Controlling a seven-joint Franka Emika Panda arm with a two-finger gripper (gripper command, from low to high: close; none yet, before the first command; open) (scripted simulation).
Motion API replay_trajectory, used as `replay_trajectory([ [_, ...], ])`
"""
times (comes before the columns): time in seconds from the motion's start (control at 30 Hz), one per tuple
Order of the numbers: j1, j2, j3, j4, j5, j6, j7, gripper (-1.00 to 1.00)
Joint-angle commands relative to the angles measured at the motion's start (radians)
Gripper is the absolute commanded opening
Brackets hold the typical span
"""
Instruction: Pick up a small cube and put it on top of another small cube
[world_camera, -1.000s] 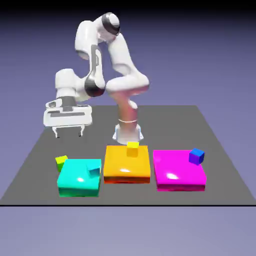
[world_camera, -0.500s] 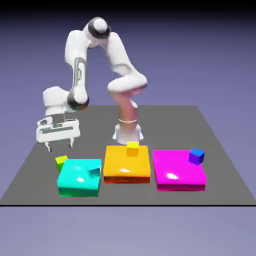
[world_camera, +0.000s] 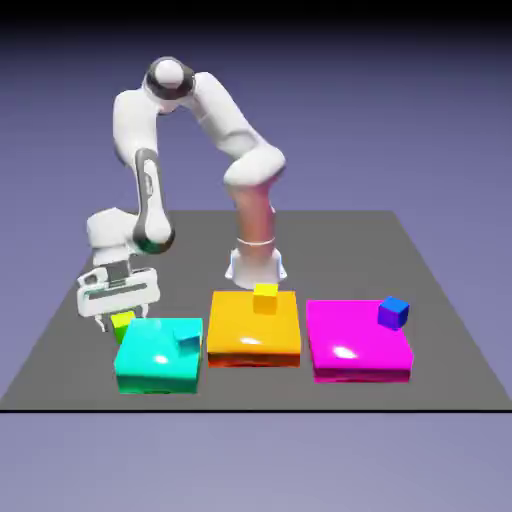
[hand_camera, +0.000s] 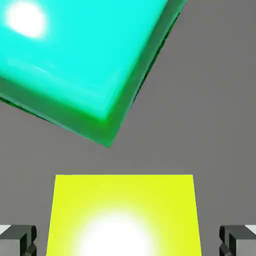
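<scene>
While the gripper (world_camera: 118, 322) is hung low right over the small cube (world_camera: 122, 324), its fingers (hand_camera: 20, 239) are spread wide on either side of it with clear gaps, nothing pinched. The lime cube is sat on the grey table (world_camera: 440, 330), just beside the far left corner of the cyan slab (world_camera: 157, 355), which crowds in pretty close. Another small cube (world_camera: 393, 313) is perched on the magenta slab (world_camera: 358, 340), well apart on the exterior view's right, with the orange slab (world_camera: 253, 328) and yellow cube (world_camera: 265, 298) parked in between.
</scene>
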Motion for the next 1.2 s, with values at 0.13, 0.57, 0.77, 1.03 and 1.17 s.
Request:
replay_trajectory([
  [0.13,-0.145,0.062,0.144,-0.028,0.064,-0.074,-0.041,-1.0],
  [0.57,-0.122,0.341,0.615,0.074,0.348,-0.435,-0.362,-1.0],
  [0.77,0.061,0.512,0.832,0.179,0.509,-0.654,-0.612,-1.0],
  [1.03,0.305,0.74,1.122,0.32,0.723,-0.946,-0.946,-1.0],
  [1.17,0.426,0.85,1.253,0.385,0.824,-1.085,-1.114,-1.0],
])
